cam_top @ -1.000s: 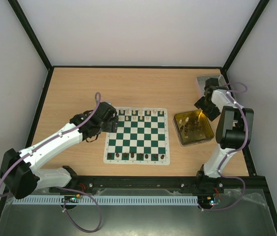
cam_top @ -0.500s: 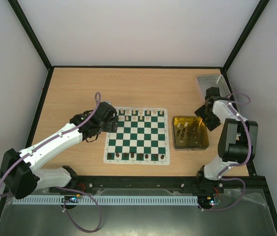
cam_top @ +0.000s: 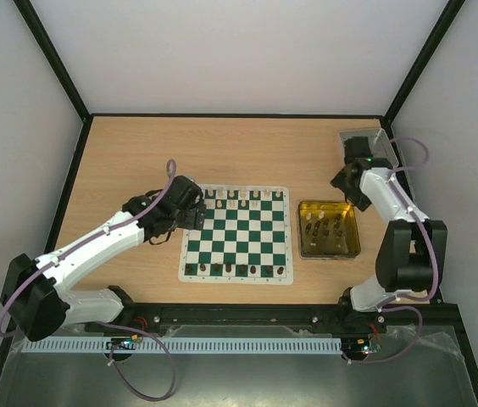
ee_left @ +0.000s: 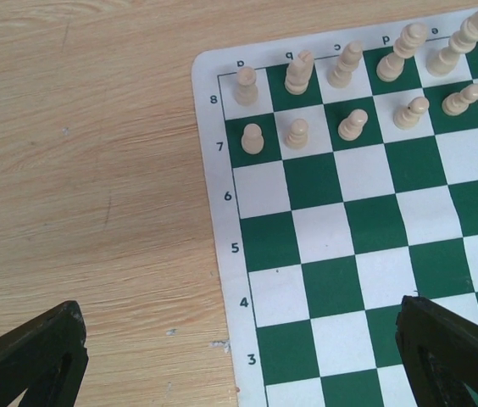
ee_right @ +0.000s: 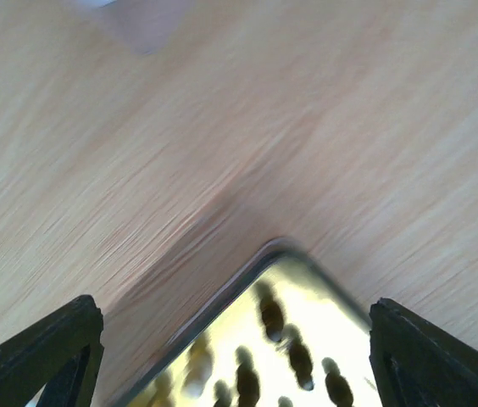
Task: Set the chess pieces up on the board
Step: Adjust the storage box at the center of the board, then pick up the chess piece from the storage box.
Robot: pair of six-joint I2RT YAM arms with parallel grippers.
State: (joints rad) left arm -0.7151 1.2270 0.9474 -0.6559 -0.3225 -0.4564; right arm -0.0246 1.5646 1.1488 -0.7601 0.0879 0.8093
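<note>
Board [ee_left: 375,225] edge under spread, empty left claw [ee_left: 241,303]; right claw [ee_right: 235,303] spread, well apart.

Left arm is stretched out low and forward, left gripper [cam_top: 193,214] held wide open. Right arm is folded up tall, right gripper [cam_top: 351,188] pointed down, jaws spread too.

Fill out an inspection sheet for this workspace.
Surface: wooden table, a few small marks.
Job's things: board lies flat; cream chess pieces along its far edge, dark ones along its near edge; more pieces in the yellow tray.
Clutter: grey tray at the far right corner.
Grippers: left gripper open, empty, over the board's edge; right gripper open, empty, above the yellow tray's corner.
Cables: purple cables looped along both arms.
Surroundings: white walls, black frame.
</note>
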